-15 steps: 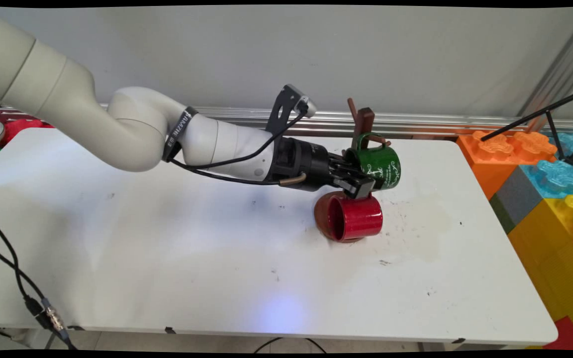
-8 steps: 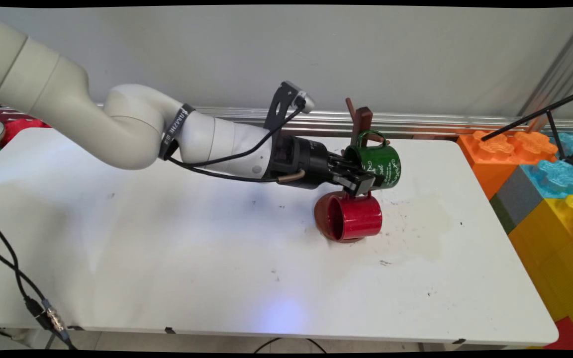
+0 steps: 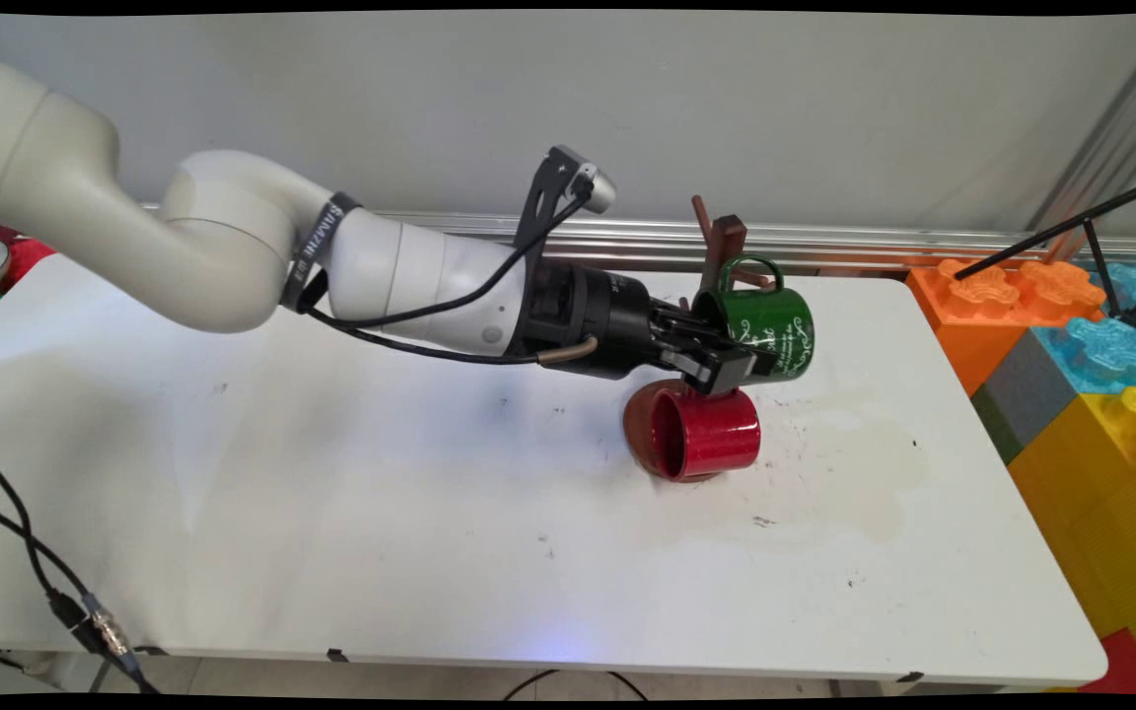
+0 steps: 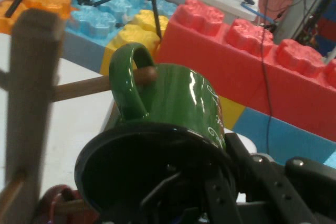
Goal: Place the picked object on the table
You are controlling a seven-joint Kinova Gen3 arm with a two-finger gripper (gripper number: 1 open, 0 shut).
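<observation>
A green mug [image 3: 767, 333] is gripped at its rim by the gripper [image 3: 732, 363], its handle hooked over a rack [image 3: 723, 245] peg, above a red mug [image 3: 704, 432].

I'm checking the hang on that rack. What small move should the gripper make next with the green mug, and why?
Probably slide it a little further outward, off the peg. The gripper holds the green mug by its rim, and the mug's handle loops only the peg's tip, well short of the wooden rack post.
</observation>
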